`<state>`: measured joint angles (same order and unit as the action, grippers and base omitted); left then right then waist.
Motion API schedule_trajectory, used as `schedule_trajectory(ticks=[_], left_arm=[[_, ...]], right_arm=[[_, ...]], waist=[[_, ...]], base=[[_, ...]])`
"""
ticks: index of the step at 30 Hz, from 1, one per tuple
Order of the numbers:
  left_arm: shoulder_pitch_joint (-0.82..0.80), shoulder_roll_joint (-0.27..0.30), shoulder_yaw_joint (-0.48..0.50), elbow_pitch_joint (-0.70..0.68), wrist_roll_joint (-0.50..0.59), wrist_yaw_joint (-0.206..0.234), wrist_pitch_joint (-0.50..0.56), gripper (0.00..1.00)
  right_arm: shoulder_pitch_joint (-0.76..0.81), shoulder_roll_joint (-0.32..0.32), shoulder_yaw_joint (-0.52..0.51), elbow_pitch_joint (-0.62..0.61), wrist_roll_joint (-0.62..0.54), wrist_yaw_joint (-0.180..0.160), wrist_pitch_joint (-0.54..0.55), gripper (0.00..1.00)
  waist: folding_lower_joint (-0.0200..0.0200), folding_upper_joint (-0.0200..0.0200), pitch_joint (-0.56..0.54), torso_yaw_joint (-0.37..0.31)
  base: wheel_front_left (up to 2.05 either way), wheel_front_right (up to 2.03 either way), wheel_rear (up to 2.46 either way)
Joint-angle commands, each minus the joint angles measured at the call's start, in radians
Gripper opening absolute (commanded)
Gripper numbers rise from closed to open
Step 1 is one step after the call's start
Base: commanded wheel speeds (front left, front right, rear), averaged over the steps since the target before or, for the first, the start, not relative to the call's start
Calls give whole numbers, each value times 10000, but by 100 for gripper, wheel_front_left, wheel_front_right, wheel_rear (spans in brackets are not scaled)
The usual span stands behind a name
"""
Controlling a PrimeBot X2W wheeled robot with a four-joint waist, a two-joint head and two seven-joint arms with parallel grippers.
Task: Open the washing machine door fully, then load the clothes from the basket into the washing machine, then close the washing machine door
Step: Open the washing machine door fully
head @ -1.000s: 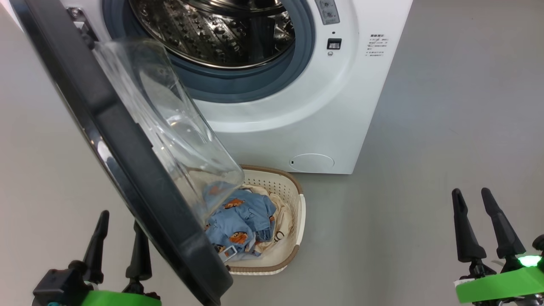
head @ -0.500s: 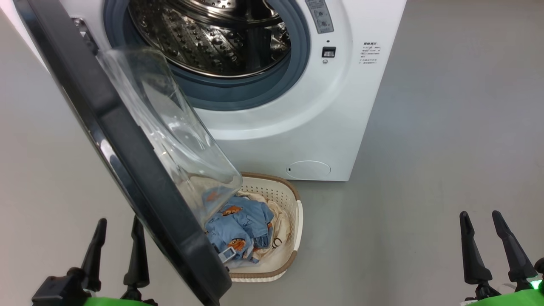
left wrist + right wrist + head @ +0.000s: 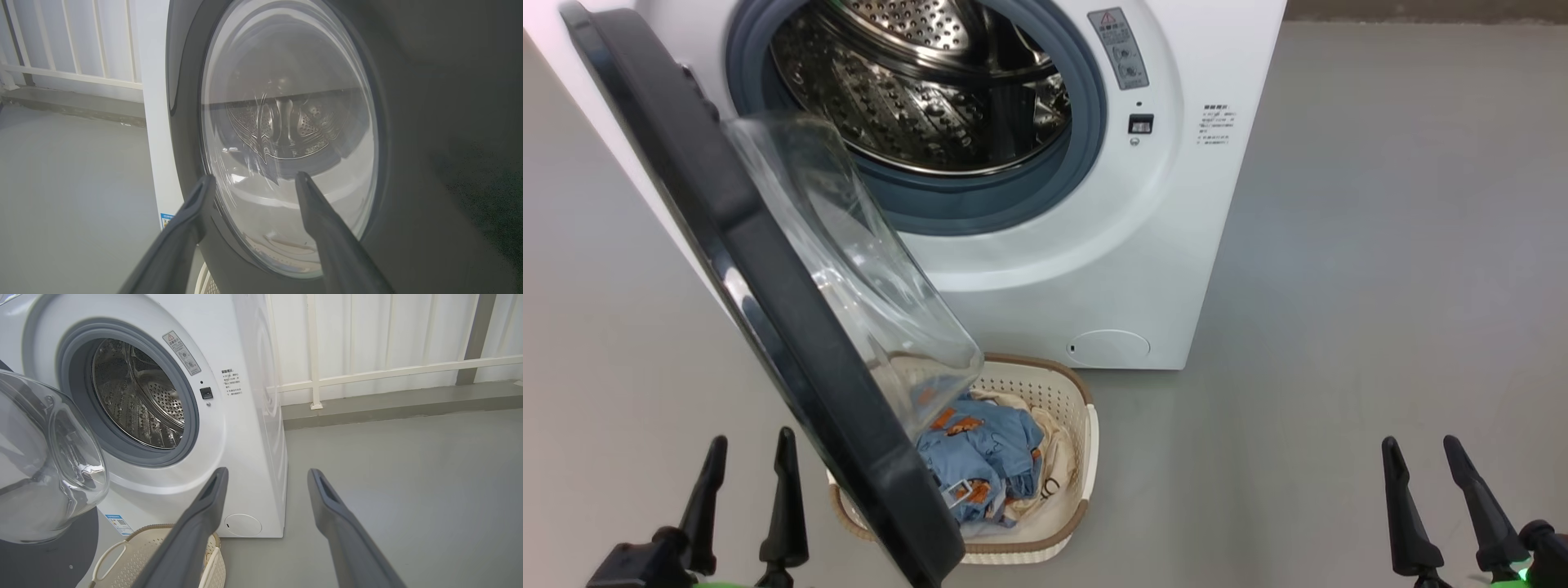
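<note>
The washing machine door hides part of the basket and the clothes.

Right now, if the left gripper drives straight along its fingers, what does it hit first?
Most likely the washing machine door: its glass centre sits squarely ahead of the left gripper, jaws open. How near is unclear.

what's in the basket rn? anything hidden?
The basket holds a light blue garment with orange prints, lying on a cream-white garment. The washing machine door hangs over the basket's left side, so what lies there is covered.
</note>
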<state>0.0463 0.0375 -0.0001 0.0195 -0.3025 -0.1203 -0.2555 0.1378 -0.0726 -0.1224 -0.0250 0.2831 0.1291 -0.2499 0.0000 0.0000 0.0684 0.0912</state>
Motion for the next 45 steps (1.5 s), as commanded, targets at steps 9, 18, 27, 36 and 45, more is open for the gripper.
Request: schedule_trajectory(ticks=[9, 18, 27, 36, 45], left_arm=[[171, 127, 353, -154, 294, -34, -63, 100], [335, 127, 405, -202, 366, -43, -63, 100], [408, 127, 405, -174, 361, -55, -63, 79], [395, 127, 436, -53, 341, -63, -63, 0], [383, 127, 749, -23, 220, 90, -63, 0]], right_arm=[[204, -173, 254, -272, 7, 16, -118, 100], [343, -162, 92, -393, 13, 16, -118, 100], [364, -163, 54, -361, -48, 16, -118, 100], [359, -144, -25, -351, -69, 16, -118, 100], [374, -114, -59, -366, -62, 16, -118, 100]], waist=[[0, 0, -435, 47], [0, 0, -507, 51], [0, 0, -516, 12], [0, 0, -510, 11], [0, 0, -523, 50]], base=[[0, 0, 0], [0, 0, 0], [0, 0, 0], [0, 0, 0], [0, 0, 0]])
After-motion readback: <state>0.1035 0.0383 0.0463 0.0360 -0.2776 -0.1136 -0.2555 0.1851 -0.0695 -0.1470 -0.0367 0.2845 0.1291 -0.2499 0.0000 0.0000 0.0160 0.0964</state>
